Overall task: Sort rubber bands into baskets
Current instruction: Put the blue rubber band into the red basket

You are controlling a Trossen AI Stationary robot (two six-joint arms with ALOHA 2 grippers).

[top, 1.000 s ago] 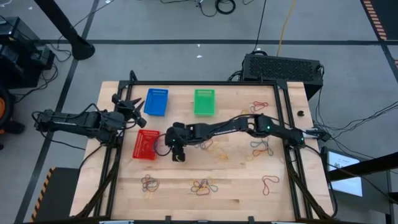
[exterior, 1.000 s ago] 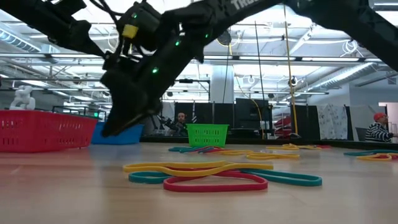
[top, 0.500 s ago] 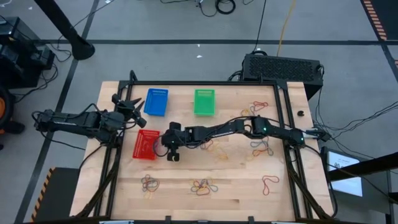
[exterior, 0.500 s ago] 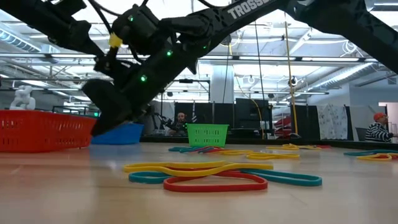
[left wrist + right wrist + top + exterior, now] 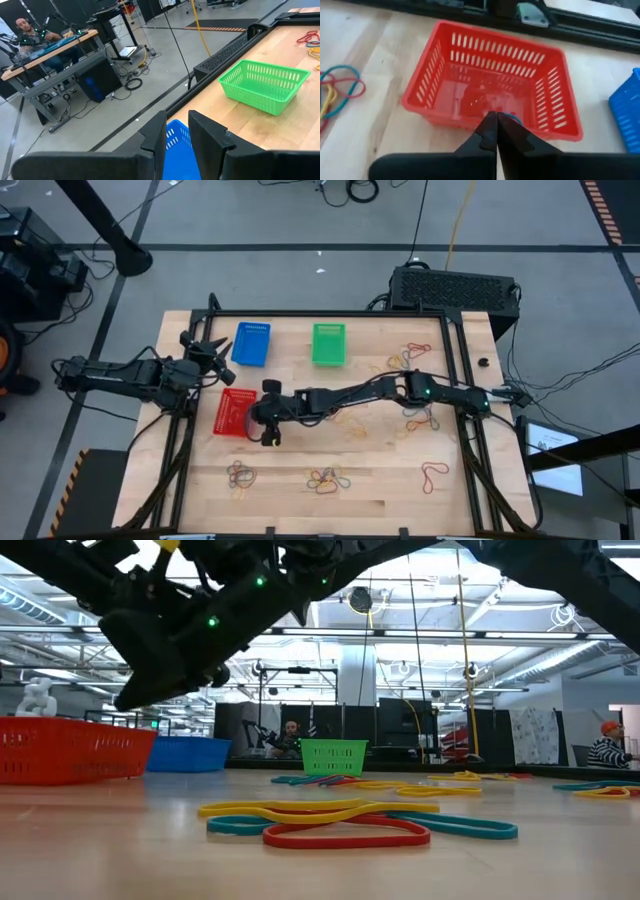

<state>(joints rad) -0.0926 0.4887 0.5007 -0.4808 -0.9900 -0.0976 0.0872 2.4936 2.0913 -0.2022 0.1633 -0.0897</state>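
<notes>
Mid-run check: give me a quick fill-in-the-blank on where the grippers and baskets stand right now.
1. The right gripper has its fingers ____.
2. It sits next to the ____ basket.
3. The left gripper waits beside the ____ basket.
4. The basket nearest the black box is ____.

Missing words: shut; red; blue; green

The right gripper (image 5: 496, 131) possibly pinches something, hidden between its tips.
</notes>
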